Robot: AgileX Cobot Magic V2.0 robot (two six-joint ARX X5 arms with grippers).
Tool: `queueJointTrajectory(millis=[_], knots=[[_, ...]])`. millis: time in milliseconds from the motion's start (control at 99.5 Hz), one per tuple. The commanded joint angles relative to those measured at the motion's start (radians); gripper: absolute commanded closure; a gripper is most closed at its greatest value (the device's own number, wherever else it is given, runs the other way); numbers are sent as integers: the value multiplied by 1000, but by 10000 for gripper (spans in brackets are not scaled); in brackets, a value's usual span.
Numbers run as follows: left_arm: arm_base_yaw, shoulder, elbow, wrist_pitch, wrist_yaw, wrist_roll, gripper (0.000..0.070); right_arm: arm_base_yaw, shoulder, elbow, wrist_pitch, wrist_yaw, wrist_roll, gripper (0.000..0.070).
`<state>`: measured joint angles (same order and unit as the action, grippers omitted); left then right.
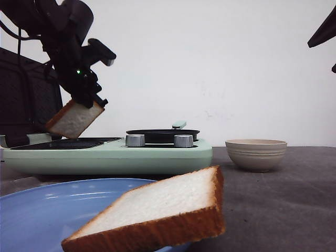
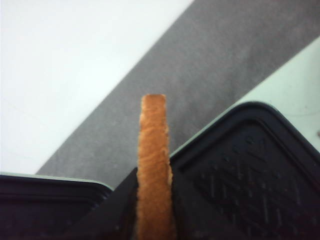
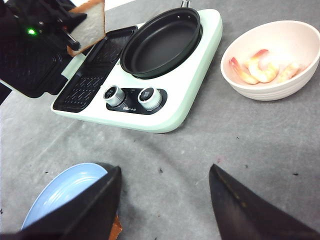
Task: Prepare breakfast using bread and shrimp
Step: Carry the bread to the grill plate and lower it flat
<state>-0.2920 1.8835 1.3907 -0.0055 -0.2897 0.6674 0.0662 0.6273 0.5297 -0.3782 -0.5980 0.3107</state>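
Note:
My left gripper (image 1: 86,100) is shut on one bread slice (image 1: 73,118) and holds it tilted in the air above the dark grill plate (image 1: 65,143) of the green cooker. In the left wrist view the slice's brown crust (image 2: 154,150) stands pinched between the fingers. The second bread slice (image 1: 157,210) leans on the rim of the blue plate (image 1: 47,205) at the front. The shrimp (image 3: 260,67) lie in the beige bowl (image 3: 235,85). My right gripper (image 3: 165,167) is open and empty, high above the grey table to the right of the plate and the cooker.
The mint-green cooker (image 1: 110,155) has a round black pan (image 3: 160,42) and two silver knobs (image 3: 131,96). The beige bowl (image 1: 256,153) stands to its right. A white wall stands behind. Part of my right arm (image 1: 323,29) shows at the top right.

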Motion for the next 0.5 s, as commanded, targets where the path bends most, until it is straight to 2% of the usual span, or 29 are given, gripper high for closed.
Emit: queueJointTrajectory(millis=[0,352,402,492], knots=[[-2,26,23,3,-6,5,696,3,5,13,3,3,-16,357],[-3,29,23,-9,-6,-2,691,3,5,13,2,2,-15,357],[-3,29,23,-19,-5,-2,649,3,5,13,2,2,-15,357],[-3,29,23,-40,-1,-10,520,3,5,13,2,2,-15,357]])
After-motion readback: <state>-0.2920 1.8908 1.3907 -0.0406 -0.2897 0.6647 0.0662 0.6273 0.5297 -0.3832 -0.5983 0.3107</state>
